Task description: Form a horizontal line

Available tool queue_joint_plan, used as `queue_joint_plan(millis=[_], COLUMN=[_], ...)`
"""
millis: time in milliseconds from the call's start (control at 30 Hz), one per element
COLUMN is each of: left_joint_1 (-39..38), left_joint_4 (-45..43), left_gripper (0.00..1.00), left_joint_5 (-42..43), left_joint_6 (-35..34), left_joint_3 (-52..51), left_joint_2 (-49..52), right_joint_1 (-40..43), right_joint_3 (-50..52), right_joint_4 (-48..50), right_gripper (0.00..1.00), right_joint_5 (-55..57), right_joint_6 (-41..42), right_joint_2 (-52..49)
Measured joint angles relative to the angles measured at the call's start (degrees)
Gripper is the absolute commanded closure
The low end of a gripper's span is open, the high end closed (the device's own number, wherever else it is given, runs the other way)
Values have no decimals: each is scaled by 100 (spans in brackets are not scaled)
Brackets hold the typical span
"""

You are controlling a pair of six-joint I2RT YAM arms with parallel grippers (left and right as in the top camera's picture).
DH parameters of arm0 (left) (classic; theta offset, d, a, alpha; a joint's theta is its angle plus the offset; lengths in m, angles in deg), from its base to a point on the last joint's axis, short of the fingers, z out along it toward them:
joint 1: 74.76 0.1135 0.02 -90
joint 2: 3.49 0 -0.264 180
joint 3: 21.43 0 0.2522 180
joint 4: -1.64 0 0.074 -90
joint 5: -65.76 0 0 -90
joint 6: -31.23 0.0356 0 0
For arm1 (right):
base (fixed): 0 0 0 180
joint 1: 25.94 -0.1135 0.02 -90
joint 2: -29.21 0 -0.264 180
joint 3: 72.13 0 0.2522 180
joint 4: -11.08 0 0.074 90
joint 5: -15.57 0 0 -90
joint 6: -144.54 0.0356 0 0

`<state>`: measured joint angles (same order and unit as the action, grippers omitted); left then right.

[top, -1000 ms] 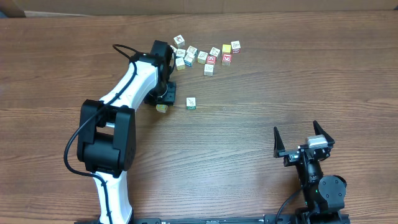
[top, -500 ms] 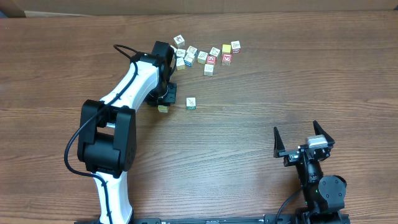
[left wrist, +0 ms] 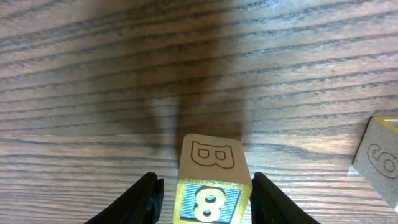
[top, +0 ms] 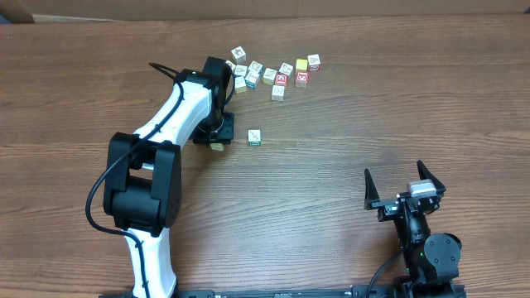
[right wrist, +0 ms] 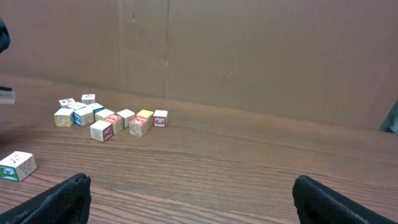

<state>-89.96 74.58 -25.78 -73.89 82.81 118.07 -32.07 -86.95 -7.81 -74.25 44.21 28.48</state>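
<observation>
1. Jaws of the left gripper (left wrist: 205, 180) stand apart around a yellow-edged block (left wrist: 210, 155) lettered B, with a sliver of gap on one side.
2. A white-and-green block (top: 255, 137) sits just outside one jaw.
3. Jaws of the right gripper (top: 393, 170) gape wide, well apart from both blocks.

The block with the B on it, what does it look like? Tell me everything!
The block is a pale wooden cube. One face bears an outlined B; the adjoining face, nearer the camera, is blue with a yellow frame and a pale 8. It seems to rest on the wooden table, between the black fingers of the left claw, a thin gap beside one. Another block lies apart.
</observation>
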Motion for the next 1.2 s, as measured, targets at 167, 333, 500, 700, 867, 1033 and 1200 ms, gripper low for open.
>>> queue_joint_plan(millis=[167, 333, 500, 700, 867, 1033, 1200], left_joint_1=[-92, -122, -122, -122, -122, -133, -170], left_joint_4=[-142, -188, -164, -109, -109, -107, -144], left_gripper=[60, 68, 69, 57, 59, 59, 61], left_joint_5=[0, 0, 0, 0, -2, -22, -142], left_joint_6=[0, -42, -216, -474, -577, -595, -592], left_joint_3=[0, 0, 0, 0, 0, -2, -39], left_joint_2=[0, 0, 0, 0, 0, 0, 0], right_joint_1=[-2, 0, -2, 0, 0, -2, 0], right_joint_3=[0, 0, 0, 0, 0, 0, 0], right_joint_4=[0, 0, -2, -2, 0, -2, -2], right_gripper=[0, 0, 0, 0, 0, 0, 0], right_joint_5=[2, 2, 2, 0, 2, 0, 0], right_joint_6=[0, 2, 0, 0, 0, 0, 0], right_joint_2=[0, 0, 0, 0, 0, 0, 0])
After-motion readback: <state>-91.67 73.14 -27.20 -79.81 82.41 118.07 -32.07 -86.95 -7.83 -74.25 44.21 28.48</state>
